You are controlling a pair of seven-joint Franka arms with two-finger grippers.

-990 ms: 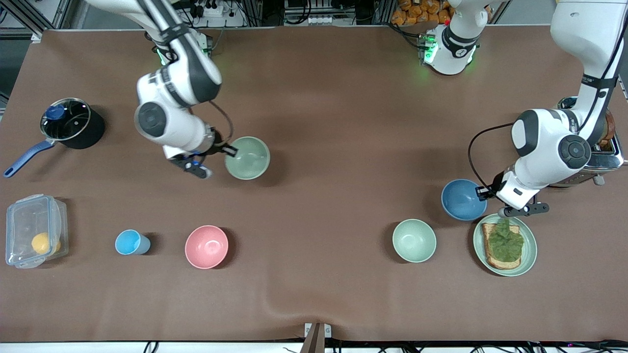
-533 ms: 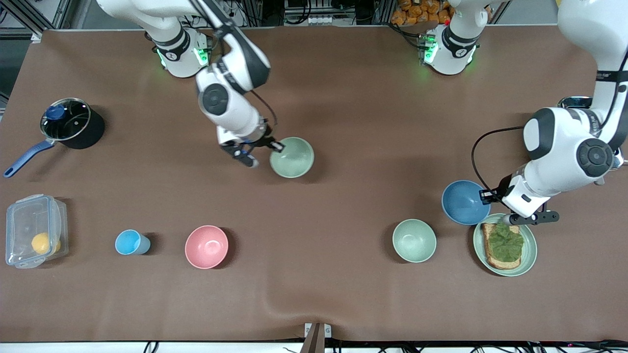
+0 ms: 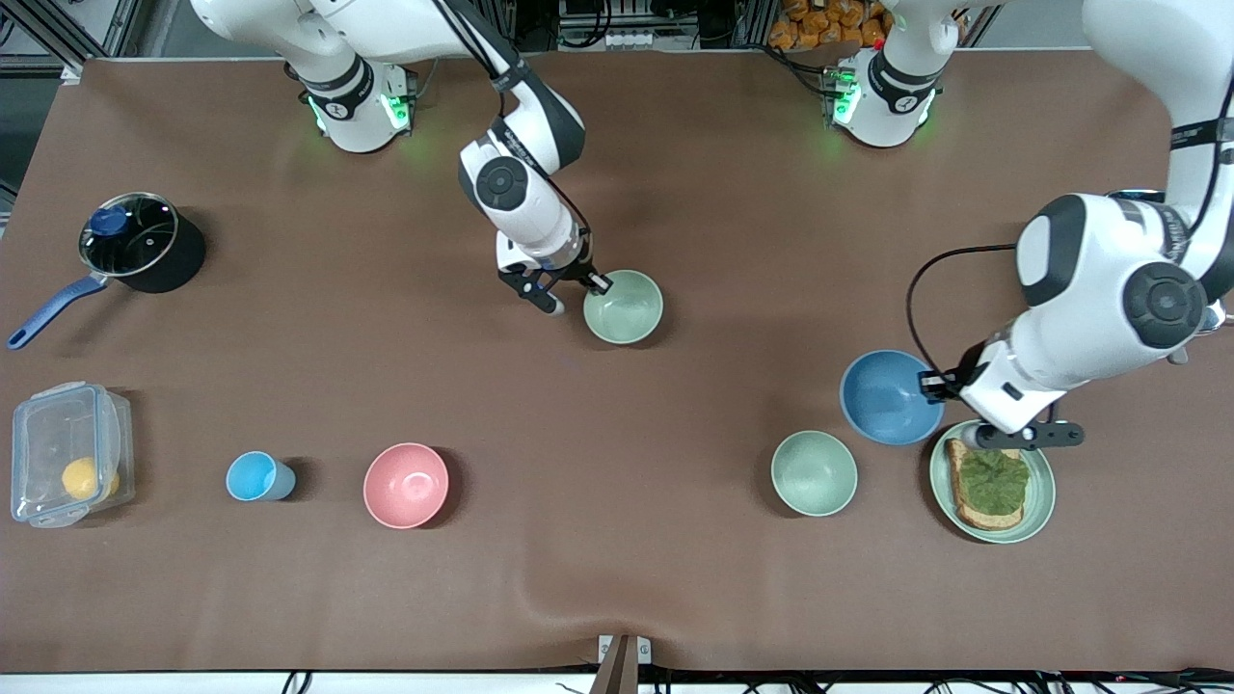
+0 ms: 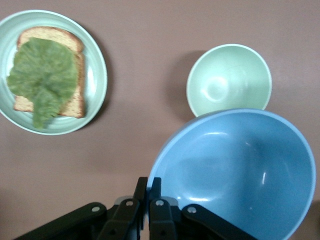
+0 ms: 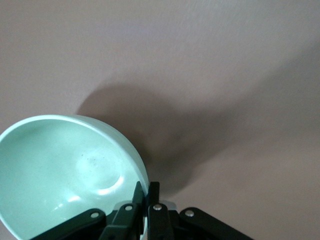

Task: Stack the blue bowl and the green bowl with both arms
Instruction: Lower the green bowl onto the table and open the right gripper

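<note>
The front camera hangs high, facing both robot bases at twelve o'clock, and takes in the whole brown worktop point(image 3: 675, 578) from end to end. The left wrist camera looks straight down, close over the left end effector point(image 4: 148, 187) and the blue bowl point(image 4: 240, 170), with the toast plate point(image 4: 97, 75) at ten o'clock and the mint bowl point(image 4: 229, 80) at one; the front view shares all three. The right wrist camera sits closer still over the right end effector point(image 5: 146, 192), showing the green bowl point(image 5: 65, 175), which the front view also shows near mid-worktop.
</note>
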